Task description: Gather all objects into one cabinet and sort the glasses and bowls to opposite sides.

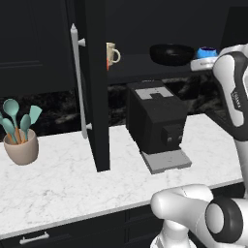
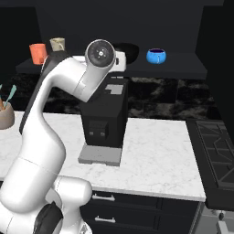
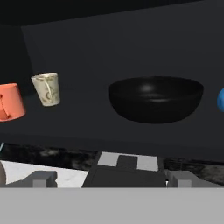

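On the dark shelf (image 2: 183,68) of the open black cabinet stand an orange mug (image 3: 9,103), a cream mug (image 3: 47,89), the wide black bowl (image 3: 155,99) and a blue mug (image 3: 221,99), left to right. The same four are in the right base view: orange mug (image 2: 38,53), cream mug (image 2: 57,44), bowl (image 2: 130,50) partly behind my arm, blue mug (image 2: 156,55). My gripper (image 3: 113,178) is open and empty. It hangs in front of the shelf, level with the bowl and a short way from it. The fingertips (image 3: 42,178) stand wide apart.
The tall cabinet door (image 1: 94,87) with its silver bar handle (image 1: 79,82) stands open over the marble counter (image 1: 63,184). A black coffee machine (image 1: 155,121) sits under the shelf, just below my hand. A utensil pot (image 1: 20,147) stands far left, a stove (image 2: 217,155) far right.
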You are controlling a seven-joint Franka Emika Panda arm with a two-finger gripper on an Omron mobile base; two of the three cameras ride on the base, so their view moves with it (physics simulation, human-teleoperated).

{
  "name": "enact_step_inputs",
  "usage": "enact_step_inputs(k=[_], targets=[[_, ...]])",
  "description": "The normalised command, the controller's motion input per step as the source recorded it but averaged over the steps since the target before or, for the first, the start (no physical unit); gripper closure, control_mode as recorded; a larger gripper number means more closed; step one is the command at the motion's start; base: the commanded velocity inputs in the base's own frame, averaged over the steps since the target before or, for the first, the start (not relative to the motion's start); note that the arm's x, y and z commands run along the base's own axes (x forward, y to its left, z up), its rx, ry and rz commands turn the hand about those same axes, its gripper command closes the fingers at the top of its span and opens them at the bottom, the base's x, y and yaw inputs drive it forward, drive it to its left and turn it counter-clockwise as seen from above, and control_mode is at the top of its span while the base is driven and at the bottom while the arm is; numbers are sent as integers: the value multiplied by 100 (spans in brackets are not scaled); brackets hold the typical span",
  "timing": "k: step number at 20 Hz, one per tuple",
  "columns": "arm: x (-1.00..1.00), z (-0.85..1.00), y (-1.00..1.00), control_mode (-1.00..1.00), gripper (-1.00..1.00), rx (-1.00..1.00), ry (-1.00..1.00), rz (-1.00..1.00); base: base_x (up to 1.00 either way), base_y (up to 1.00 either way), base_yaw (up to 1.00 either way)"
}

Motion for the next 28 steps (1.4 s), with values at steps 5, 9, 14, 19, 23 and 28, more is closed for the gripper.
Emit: enact_step_inputs(k=[5,9,14,19,23,28], targets=[[11,2,-35,-100,-100,0,2,-5,0,0,0],[11,0,-41,-100,-100,0,3,-9,0,0,0],[8,0,-54,-100,-100,0,3,-17,0,0,0],[7,0,-49,-100,-100,0,3,-20,0,0,0],[4,0,-52,-100,-100,0,1,-14,0,0,0],[2,0,-46,-100,-100,0,0,-5,0,0,0]])
